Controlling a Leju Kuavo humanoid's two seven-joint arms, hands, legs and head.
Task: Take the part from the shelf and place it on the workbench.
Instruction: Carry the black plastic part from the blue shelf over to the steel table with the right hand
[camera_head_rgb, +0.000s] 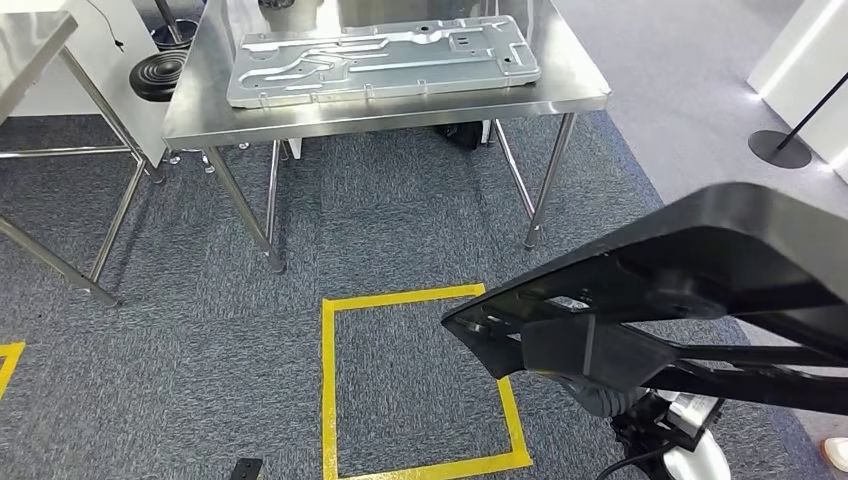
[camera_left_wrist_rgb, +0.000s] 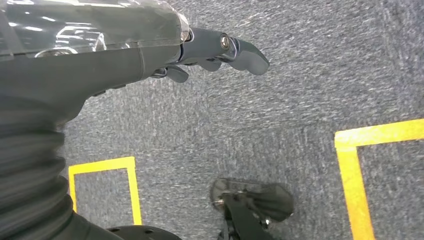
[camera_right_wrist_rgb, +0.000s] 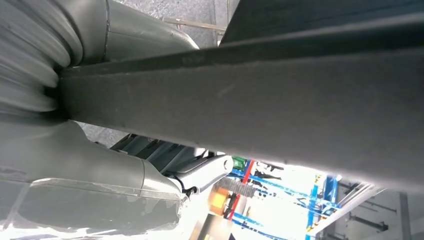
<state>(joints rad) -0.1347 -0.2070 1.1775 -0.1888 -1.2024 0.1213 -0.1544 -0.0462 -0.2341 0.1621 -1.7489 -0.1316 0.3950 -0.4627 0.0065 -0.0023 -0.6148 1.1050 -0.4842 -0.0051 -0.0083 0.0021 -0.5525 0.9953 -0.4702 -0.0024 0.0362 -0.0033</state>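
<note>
Nearest to us, our right hand (camera_right_wrist_rgb: 100, 200) carries the black part (camera_head_rgb: 680, 300), a large flat moulded piece that juts out across the lower right of the head view. In the right wrist view the part (camera_right_wrist_rgb: 250, 100) lies as a broad dark bar hard against the hand, so we judge that the hand grips it, though the fingers themselves are hidden behind it. Our left hand (camera_left_wrist_rgb: 210, 55) hangs over the grey carpet (camera_left_wrist_rgb: 280, 90) with nothing in it, its fingers loosely apart and slightly curled.

Just below and ahead of the part a yellow taped square (camera_head_rgb: 420, 380) marks the carpet. Beyond that stands the steel counter (camera_head_rgb: 400, 115), well apart from the part, and on it lies a large pressed metal panel (camera_head_rgb: 380, 60).

So we take the first half as done: the part is off the shelf and in our grasp. What remains is to close the gap to the counter, find a bare stretch of its top beside the panel, set the part down and let go.
</note>
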